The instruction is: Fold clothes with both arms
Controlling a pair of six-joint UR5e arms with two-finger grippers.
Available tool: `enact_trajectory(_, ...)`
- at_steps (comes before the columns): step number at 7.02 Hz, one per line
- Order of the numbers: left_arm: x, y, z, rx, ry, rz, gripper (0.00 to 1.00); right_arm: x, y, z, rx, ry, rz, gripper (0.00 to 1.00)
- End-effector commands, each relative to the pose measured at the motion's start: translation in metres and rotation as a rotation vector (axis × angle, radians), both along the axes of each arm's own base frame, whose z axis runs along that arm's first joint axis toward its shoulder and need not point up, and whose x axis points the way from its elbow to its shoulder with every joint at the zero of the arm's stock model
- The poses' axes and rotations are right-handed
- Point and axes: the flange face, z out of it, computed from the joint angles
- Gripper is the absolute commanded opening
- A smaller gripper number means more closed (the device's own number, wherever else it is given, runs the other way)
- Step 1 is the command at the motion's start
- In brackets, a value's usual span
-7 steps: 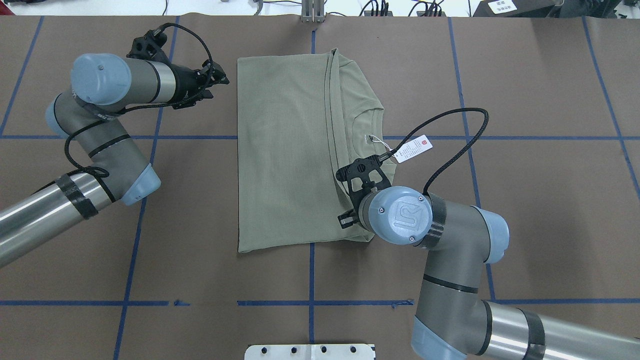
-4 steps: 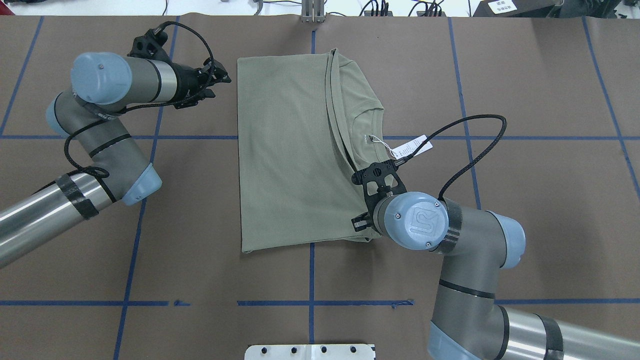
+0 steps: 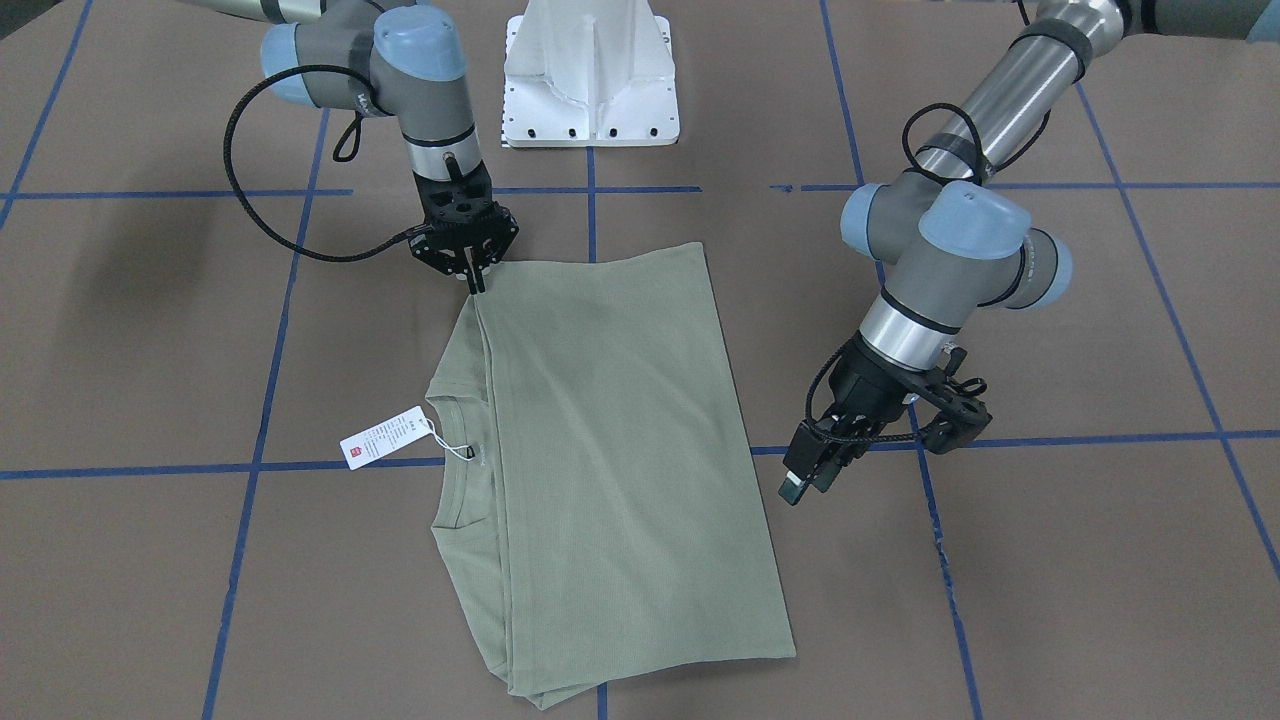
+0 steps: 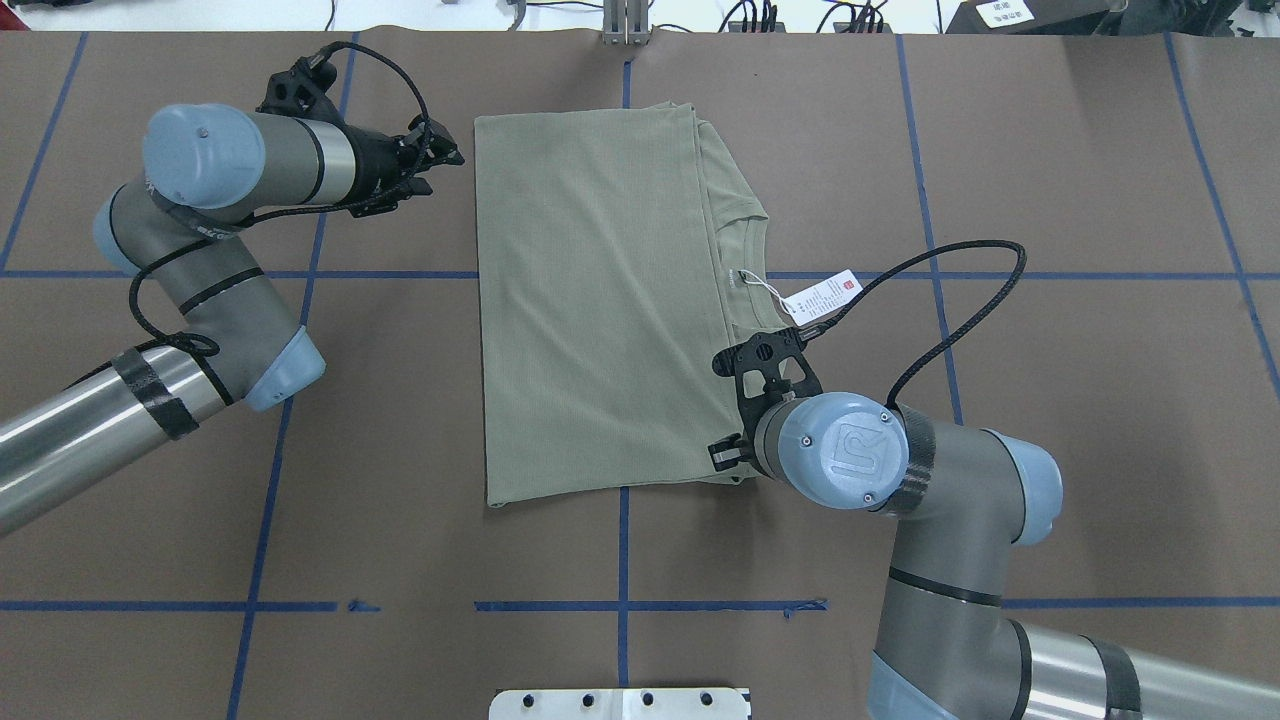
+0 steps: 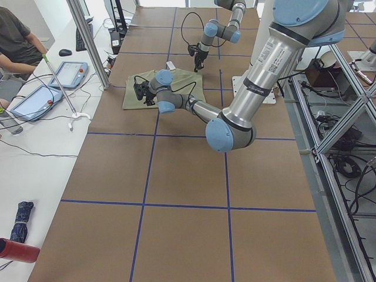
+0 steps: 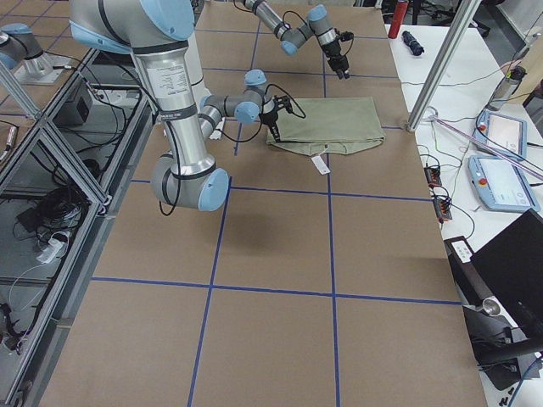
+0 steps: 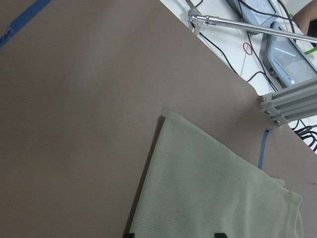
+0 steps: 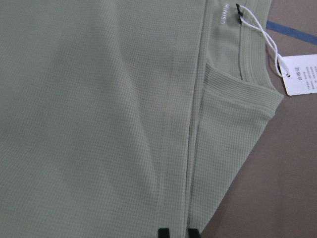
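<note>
The sage-green shirt lies folded flat mid-table, collar and white hang tag at its right side. My right gripper stands upright on the shirt's corner nearest the robot, shut on the edge of the top layer. In the right wrist view its tips sit close together over the fabric edge. My left gripper hovers just left of the shirt's far left corner, open and empty. The left wrist view shows its tips wide apart with the shirt corner ahead.
The white pedestal base stands at the robot's side of the table. Blue tape lines cross the brown tabletop. A metal post is at the far edge. Beyond it are tablets and a seated person.
My right gripper has moved right and slightly toward the robot, dragging the shirt's top layer so its edge covers more of the collar side. The left arm has barely moved.
</note>
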Motion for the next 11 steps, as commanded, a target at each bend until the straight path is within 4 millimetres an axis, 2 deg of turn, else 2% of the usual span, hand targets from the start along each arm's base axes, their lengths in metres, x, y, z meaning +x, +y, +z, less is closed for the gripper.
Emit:
enact_trajectory(1, 0.0, 0.0, -0.003, 0.002, 0.003, 0.0, 0.62, 0.002, 0.0, -0.006, 0.0, -0.011, 0.001, 0.6)
enact_trajectory(2, -0.001, 0.001, -0.005, 0.005, 0.006, 0.0, 0.62, 0.006, 0.0, -0.006, -0.027, -0.026, 0.03, 0.61)
enact_trajectory(4, -0.001, 0.002, -0.008, 0.008, 0.009, 0.0, 0.62, 0.008, 0.003, -0.01, -0.303, -0.152, 0.295, 0.62)
enact_trajectory(6, -0.001, 0.002, -0.009, 0.01, 0.012, -0.002, 0.62, 0.009, 0.004, -0.005, -0.534, -0.242, 0.523, 0.61)
enact_trajectory(7, -0.001, 0.002, -0.009, 0.011, 0.011, -0.001, 0.62, 0.002, 0.011, 0.001, -0.584, -0.247, 0.566, 0.62)
enact_trajectory(11, -0.001, 0.003, -0.008, 0.009, 0.011, 0.0, 0.62, -0.007, 0.014, 0.011, -0.614, -0.232, 0.59, 0.63)
